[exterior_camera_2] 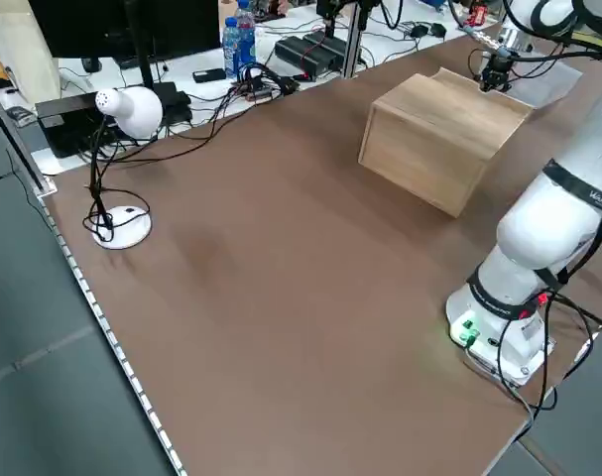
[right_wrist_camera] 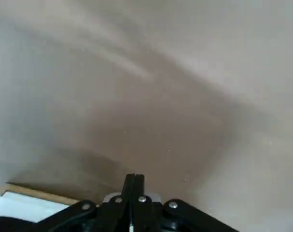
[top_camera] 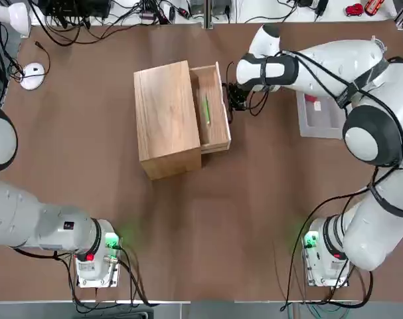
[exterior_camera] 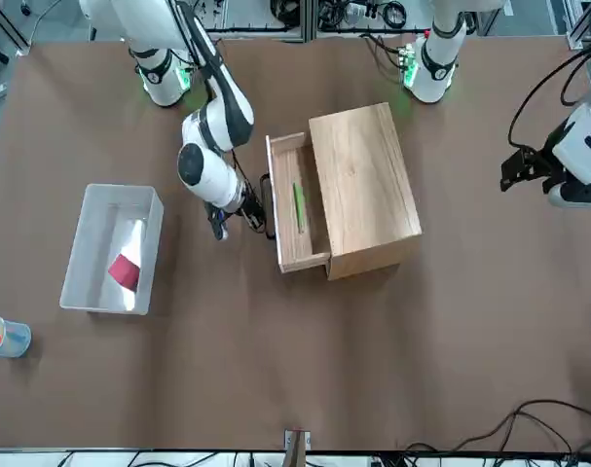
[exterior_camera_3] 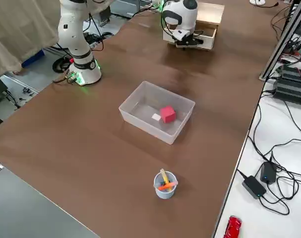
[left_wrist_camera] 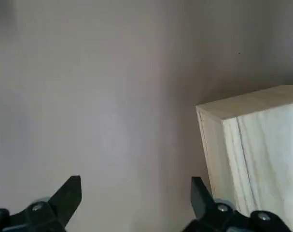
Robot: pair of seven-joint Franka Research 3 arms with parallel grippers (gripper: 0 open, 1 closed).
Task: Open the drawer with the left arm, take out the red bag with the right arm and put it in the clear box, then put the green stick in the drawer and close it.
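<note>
The drawer (top_camera: 213,106) stands pulled out of the wooden box (top_camera: 164,119). The green stick (top_camera: 206,109) lies along its floor, also seen as the green stick (exterior_camera: 299,206) from the front. My right gripper (top_camera: 233,101) is shut with nothing in it, low at the drawer's front by the dark loop handle (exterior_camera: 267,206); in its own view the shut right gripper (right_wrist_camera: 133,181) faces bare table. The red bag (exterior_camera: 125,270) lies inside the clear box (exterior_camera: 76,248). My left gripper (exterior_camera: 524,167) hangs open and empty off the box's other side; its fingers (left_wrist_camera: 69,193) are spread wide.
A small blue cup (exterior_camera_3: 165,184) with orange sticks stands near the table edge beyond the clear box (exterior_camera_3: 135,106). A white desk lamp (exterior_camera_2: 122,109) and cables sit at the left rear. Both arm bases (top_camera: 95,256) occupy the near edge.
</note>
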